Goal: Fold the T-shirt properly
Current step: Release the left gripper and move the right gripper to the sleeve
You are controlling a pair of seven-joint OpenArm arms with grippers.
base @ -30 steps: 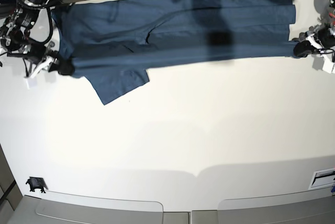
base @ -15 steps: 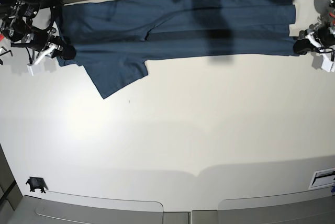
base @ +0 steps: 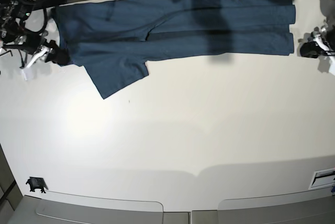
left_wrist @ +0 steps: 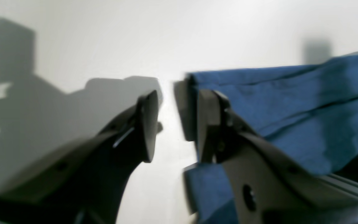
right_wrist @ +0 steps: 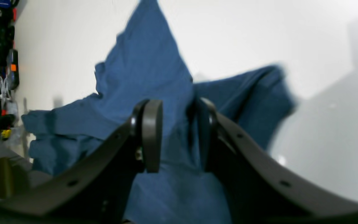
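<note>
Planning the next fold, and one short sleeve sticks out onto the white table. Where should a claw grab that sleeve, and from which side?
Judging by its pose, grip the loose tip of the dark teal-blue cotton T-shirt's sleeve. It lies flat and single, pointing away from the folded body onto the bare white table. Come from the table side, at the tip, sliding one claw finger under the hem; nothing blocks that approach.

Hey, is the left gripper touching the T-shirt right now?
No. The left wrist view shows the left gripper open, bare table between the jaws, though one finger overlaps the T-shirt hem in that view.

Blue T-shirt [base: 172,25], half-folded along table's far edge
</note>
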